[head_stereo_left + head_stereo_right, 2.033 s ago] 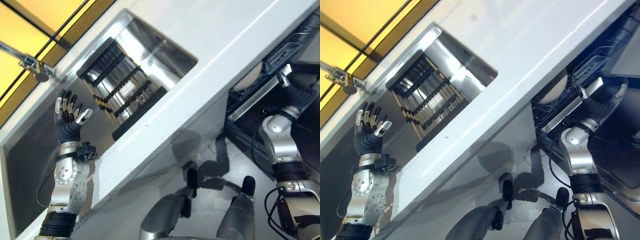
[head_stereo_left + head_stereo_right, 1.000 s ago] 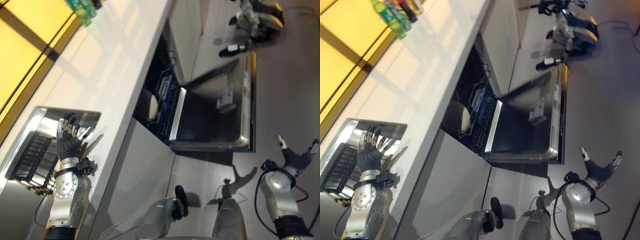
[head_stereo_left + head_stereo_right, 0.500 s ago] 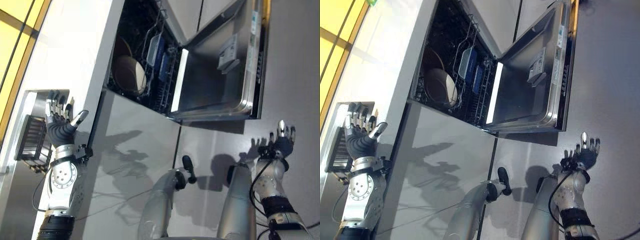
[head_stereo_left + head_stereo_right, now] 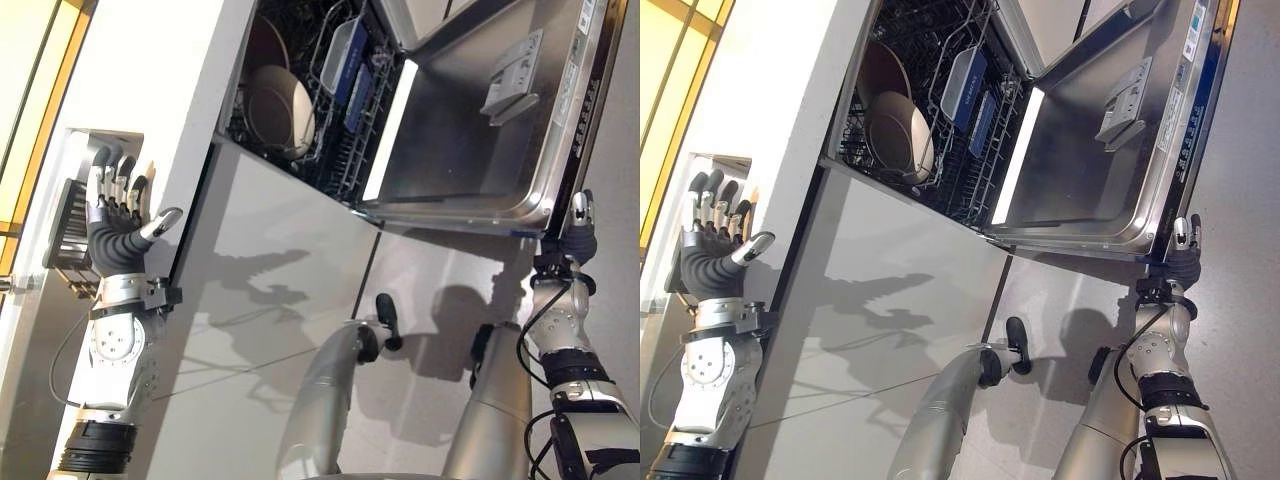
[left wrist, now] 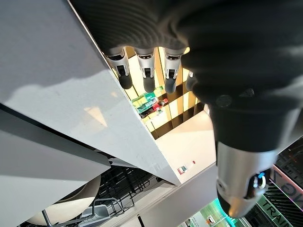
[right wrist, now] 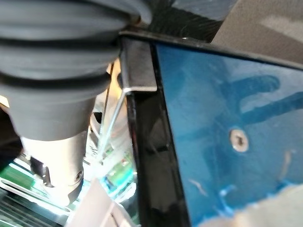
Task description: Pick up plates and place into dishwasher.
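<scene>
Standing at the dishwasher: neither hand carries a plate, the left hand (image 4: 112,235) is raised with fingers spread and empty over the sink (image 4: 75,150) beside the dark dish rack (image 4: 68,235), and the right hand (image 4: 578,235) hangs low by the edge of the open dishwasher door (image 4: 480,150), its fingers too small to tell. Plates (image 4: 283,122) already stand in the lower rack (image 4: 350,130) of the dishwasher, one pale and a darker one behind it. Next move probably calls for lifting the dishwasher door shut with the right hand, since no plate is visible on the dish rack from here.
</scene>
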`<state>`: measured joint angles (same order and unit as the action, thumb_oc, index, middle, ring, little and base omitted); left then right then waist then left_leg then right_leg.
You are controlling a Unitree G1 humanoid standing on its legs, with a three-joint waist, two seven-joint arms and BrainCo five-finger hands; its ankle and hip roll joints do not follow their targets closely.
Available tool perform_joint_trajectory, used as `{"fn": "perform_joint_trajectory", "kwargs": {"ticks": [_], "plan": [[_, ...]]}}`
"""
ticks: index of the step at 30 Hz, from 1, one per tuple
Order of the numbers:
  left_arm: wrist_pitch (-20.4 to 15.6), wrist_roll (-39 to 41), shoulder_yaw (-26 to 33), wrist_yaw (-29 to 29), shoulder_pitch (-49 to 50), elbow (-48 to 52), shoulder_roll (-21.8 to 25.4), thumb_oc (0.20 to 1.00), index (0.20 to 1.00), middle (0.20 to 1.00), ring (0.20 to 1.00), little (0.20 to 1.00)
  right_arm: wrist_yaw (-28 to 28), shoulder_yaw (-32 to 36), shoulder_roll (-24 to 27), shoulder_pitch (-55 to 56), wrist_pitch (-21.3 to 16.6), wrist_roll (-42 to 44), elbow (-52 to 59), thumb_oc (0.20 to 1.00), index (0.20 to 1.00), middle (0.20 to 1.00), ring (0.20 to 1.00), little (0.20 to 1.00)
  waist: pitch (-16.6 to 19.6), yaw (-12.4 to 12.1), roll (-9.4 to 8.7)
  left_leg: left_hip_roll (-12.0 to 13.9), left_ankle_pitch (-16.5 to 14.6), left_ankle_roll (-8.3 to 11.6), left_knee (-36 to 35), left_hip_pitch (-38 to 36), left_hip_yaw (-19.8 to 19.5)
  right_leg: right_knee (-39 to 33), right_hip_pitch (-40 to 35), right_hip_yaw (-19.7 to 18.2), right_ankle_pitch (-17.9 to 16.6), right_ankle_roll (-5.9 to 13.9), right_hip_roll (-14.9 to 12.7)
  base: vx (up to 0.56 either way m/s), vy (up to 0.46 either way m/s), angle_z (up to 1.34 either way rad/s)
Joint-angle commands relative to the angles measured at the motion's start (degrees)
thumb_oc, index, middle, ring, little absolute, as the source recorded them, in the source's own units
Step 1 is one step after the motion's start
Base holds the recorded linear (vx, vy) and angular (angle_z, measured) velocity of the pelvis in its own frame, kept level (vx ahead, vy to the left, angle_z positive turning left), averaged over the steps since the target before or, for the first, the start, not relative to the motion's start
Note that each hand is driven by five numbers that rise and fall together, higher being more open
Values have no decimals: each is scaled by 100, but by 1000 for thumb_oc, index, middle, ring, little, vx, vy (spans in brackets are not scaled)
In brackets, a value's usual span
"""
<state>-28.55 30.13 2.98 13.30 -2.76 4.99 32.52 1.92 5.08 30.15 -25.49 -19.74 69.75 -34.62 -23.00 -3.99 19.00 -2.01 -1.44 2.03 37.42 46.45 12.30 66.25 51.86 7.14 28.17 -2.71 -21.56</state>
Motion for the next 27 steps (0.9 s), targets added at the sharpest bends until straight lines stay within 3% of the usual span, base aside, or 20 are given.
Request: {"fn": "perform_joint_trajectory", "kwargs": {"ticks": [1, 13, 18, 22, 27], "plan": [[172, 133, -292, -292, -49, 30, -140, 1000, 1000, 1000, 1000, 1000, 564, -657, -191, -813, 755, -632, 1280, 1000, 1000, 1000, 1000, 1000, -679, -232, 498, -543, -537, -543, -197, -486, 215, -182, -149, -146, -536, 79, 111, 23, 10, 17], [285, 357, -14, -520, 199, 156, -96, 1000, 1000, 1000, 1000, 1000, 221, -1219, -797, -381, 959, -1444, 2814, 1000, 1000, 1000, 1000, 1000, -679, -493, 172, -710, -415, -511, -1029, -1829, -309, -1175, -1754, 486, -1031, 258, -84, 62, 34, 14], [276, 73, 272, -596, 331, 135, -36, 1000, 1000, 1000, 1000, 1000, -25, -1300, -942, -339, 777, -1640, 3039, 1000, 1000, 1000, 1000, 1000, -676, -709, -174, -760, -405, -512, -1371, -2729, -617, -1647, -2933, 927, -1176, 344, -188, 143, -2, 19], [361, 115, 466, -795, 387, 150, 101, 1000, 1000, 1000, 1000, 1000, 88, -1206, -1026, -195, 499, -1523, 3135, 1000, 1000, 1000, 1000, 1000, -323, -1054, -562, -737, -409, -518, -1619, -3097, -861, -2061, -3623, 1378, -1384, 421, -280, 108, -135, 41], [436, 100, 595, -939, 447, 6, 173, 1000, 1000, 1000, 1000, 1000, 206, -1302, -1310, -16, 306, -1761, 3389, 1000, 1000, 1000, 1000, 1000, 43, -1286, -1027, -685, -376, -502, -1879, -3486, -1159, -2543, -4319, 1742, -1698, 564, -185, 79, -158, 82]]}}
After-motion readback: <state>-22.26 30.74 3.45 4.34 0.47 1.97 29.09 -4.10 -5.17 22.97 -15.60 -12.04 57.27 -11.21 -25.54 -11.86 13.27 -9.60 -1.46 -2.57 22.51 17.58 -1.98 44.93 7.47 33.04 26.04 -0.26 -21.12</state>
